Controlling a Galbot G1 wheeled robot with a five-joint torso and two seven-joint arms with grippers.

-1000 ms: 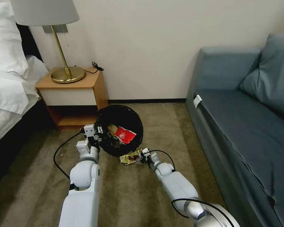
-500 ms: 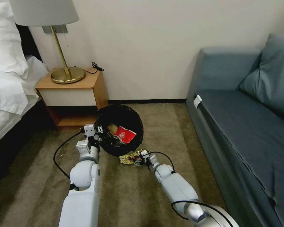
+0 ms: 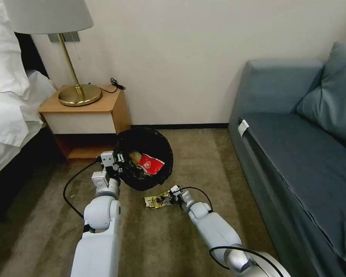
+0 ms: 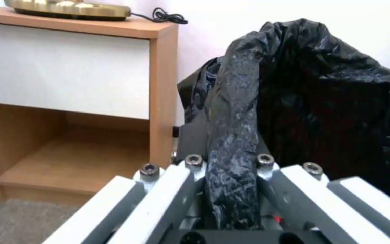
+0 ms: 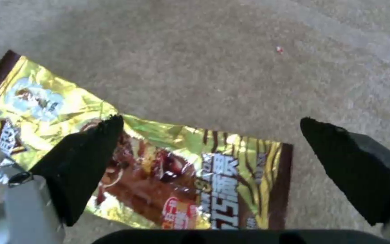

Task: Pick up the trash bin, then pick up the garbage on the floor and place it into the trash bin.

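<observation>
My left gripper is shut on the rim of the trash bin, whose crinkly black bag covers it; the pinched rim runs between the jaws. Inside the bin lie a red-and-white carton and a brown paper piece. A shiny gold snack wrapper lies flat on the carpet just in front of the bin. My right gripper hovers low at the wrapper's right end, open, its black fingertips straddling the wrapper.
A wooden nightstand with a brass lamp stands left of the bin, beside a bed. A blue sofa fills the right side. Open carpet lies between the bin and the sofa.
The head camera has shifted slightly. My right gripper has drawn back a little from the bin and now sits at the wrapper's right end. The left gripper still holds the bin.
</observation>
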